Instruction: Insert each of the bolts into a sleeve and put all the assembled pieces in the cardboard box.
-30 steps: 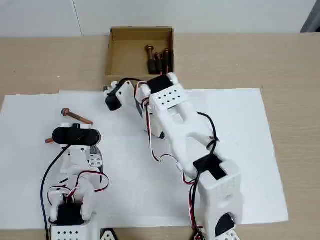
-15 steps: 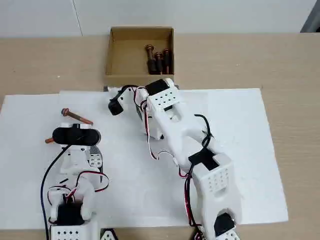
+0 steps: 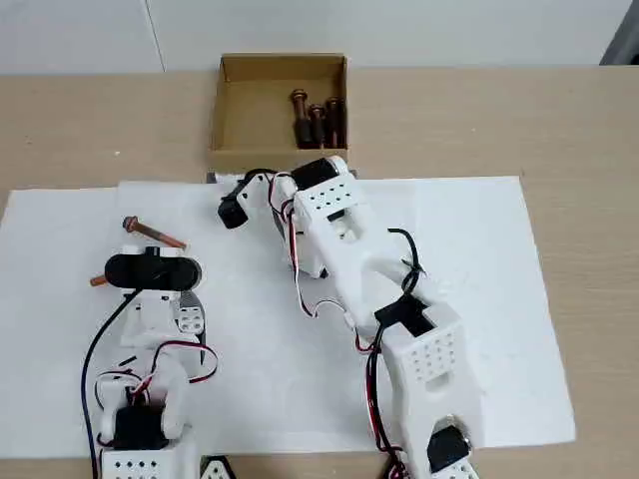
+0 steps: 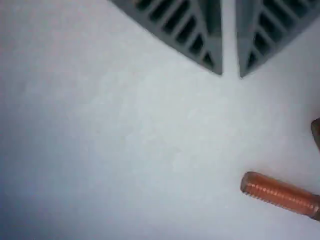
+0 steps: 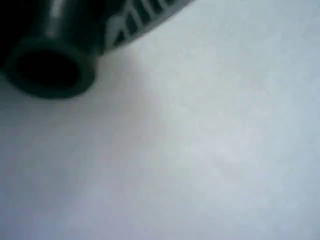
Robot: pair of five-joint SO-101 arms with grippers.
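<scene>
In the left wrist view my left gripper (image 4: 230,73) hangs over the white paper (image 4: 125,150) with only a thin slit between its grey fingers and nothing in them. A copper bolt (image 4: 280,196) lies a short way off from them. From above, the left arm (image 3: 150,271) stands at the lower left, with one bolt (image 3: 152,232) just beyond it and another bolt's end (image 3: 97,281) beside it. My right gripper (image 3: 238,200) sits near the cardboard box (image 3: 232,110), shut on a black sleeve (image 5: 50,67). Three assembled pieces (image 3: 317,120) lie in the box.
The white paper (image 3: 479,259) covers the wooden table (image 3: 559,120) in front of the box. The right arm's white body (image 3: 359,259) stretches diagonally across the paper's middle. Bare paper lies to its right and between the two arms.
The right arm's lower links swung a little to the left and its gripper shifted slightly toward the right, mostly in the first half second. The left arm and the bolts kept still.
</scene>
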